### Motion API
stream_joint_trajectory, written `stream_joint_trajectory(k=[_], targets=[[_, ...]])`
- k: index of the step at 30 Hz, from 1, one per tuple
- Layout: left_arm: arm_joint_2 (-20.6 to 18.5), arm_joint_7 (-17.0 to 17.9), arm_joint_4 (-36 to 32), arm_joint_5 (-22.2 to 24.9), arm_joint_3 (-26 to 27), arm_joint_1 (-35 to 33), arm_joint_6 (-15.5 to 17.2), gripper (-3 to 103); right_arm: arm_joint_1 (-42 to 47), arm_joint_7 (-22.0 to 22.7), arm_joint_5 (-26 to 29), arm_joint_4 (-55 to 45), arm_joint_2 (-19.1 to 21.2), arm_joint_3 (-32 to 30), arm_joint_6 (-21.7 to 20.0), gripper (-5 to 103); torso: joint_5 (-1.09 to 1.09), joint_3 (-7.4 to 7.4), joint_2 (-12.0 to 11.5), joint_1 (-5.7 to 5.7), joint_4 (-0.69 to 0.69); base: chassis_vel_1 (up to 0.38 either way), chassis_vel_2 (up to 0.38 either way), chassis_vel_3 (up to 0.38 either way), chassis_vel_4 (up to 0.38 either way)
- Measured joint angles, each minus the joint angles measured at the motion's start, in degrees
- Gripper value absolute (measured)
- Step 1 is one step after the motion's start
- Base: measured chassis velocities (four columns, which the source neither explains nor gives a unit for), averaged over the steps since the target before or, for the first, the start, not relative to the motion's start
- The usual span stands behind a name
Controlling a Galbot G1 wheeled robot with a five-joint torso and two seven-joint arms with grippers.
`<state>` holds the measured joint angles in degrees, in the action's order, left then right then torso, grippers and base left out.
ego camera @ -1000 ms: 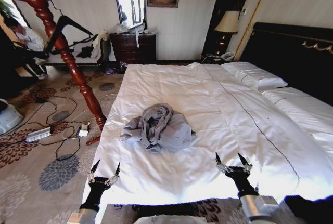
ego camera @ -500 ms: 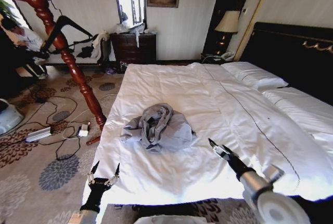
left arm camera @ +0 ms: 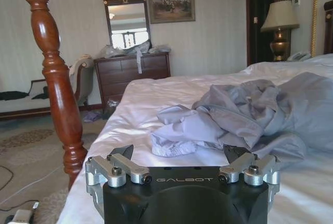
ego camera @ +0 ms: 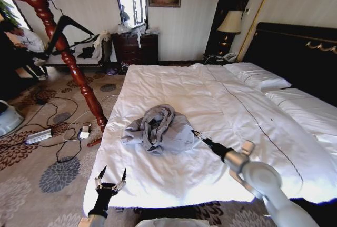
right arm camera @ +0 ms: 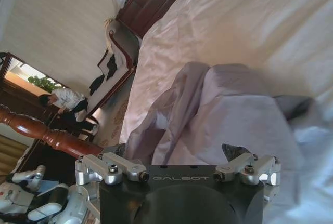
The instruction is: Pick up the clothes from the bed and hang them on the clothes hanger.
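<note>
My right gripper [ego camera: 199, 137] is reaching in over the bed [ego camera: 247, 127], its tip just at the right edge of the clothes [ego camera: 160, 128]. In the right wrist view its fingers [right arm camera: 120, 149] stand spread apart with nothing between them, and the grey fabric lies right in front of them. I cannot tell whether the tips already touch the cloth.

My left gripper [ego camera: 110, 176] sits low at the near left corner of the bed, just inside the edge of the duvet, its fingers [left arm camera: 120, 152] likewise parted and holding nothing. From the left wrist view I look across the white duvet toward the crumpled jacket, well apart from this gripper.

The clothes lie in a bunched grey heap on the near half of the bed, toward its left side, with a sleeve trailing out to the left. The white pillows [ego camera: 258, 76] and black headboard [ego camera: 295, 48] are at the far right.

To the far left, beside the bed, leans the red-brown wooden coat stand [ego camera: 63, 42], and the clothes hanger [ego camera: 71, 27] hangs from it, black with a thin wire hook. Cables [ego camera: 58, 132] run over the patterned carpet [ego camera: 37, 179] near the stand's foot.
</note>
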<state>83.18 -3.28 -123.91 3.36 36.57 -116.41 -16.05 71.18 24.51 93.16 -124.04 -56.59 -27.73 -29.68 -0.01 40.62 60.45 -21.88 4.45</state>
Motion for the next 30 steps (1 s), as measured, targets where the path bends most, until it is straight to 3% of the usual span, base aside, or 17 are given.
stream_joint_trajectory(k=[7,15,30], targets=[[0.7,0.2,-0.1,0.1,0.6,0.0,0.2,98,-11.4,4.2,1.2,7.8,-6.6,7.5,-1.6,100,-0.01,0.00,0.0,0.00,0.02,0.000,0.000,0.000,0.000],[1.0,0.3,0.3,0.7,0.4,0.1,0.3,98,-18.3,7.4,0.4,15.6,-14.5,12.4,-2.8,100,-0.01,0.00,0.0,0.00,0.00,0.000,0.000,0.000,0.000],[0.2,0.3,1.4,2.7,2.2,-0.3,-0.3,98,-23.6,9.0,-2.0,21.4,-17.3,14.7,-5.9,100,0.00,-0.01,0.0,0.00,0.02,0.000,0.000,0.000,0.000]])
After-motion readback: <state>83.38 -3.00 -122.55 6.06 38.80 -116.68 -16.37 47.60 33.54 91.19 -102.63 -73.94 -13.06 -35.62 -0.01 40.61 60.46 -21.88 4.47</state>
